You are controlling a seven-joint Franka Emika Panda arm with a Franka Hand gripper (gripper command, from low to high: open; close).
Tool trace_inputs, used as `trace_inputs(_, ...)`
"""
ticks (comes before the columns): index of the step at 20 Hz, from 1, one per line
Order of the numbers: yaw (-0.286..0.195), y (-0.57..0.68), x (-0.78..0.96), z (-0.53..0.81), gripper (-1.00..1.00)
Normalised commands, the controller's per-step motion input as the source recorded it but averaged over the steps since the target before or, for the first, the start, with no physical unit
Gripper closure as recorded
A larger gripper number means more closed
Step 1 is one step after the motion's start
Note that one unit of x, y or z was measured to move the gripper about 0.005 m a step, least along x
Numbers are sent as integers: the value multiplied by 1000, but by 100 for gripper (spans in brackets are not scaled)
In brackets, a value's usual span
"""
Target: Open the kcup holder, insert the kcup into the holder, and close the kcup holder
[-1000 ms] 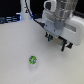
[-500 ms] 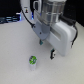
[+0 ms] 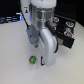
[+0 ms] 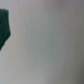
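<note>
The kcup [image 3: 32,60] sits on the table low in the frame's centre-left, just left of the lowered gripper [image 3: 44,62], whose fingers' state cannot be told, with the kcup holder [image 3: 66,31] upper right

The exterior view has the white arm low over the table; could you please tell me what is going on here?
A white Franka arm reaches down toward a tiny round green pod lying on the pale table. Its gripper is close beside the pod on the exterior view's right; whether it is open or touching cannot be told. The black boxy kcup holder sits behind, the pod not yet in it.
</note>
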Motion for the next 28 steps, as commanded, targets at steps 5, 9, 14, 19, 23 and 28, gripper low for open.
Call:
trace_inputs(5, -160, -221, 274, -184, -100)
trace_inputs(9, -106, -282, 133, -109, -100)
trace_inputs(14, -31, -286, -35, -107, -100)
trace_inputs(19, -22, -268, -42, -129, -100)
trace_inputs(23, -80, -59, 25, -111, -100)
trace_inputs(28, -63, -2, 156, -1, -100)
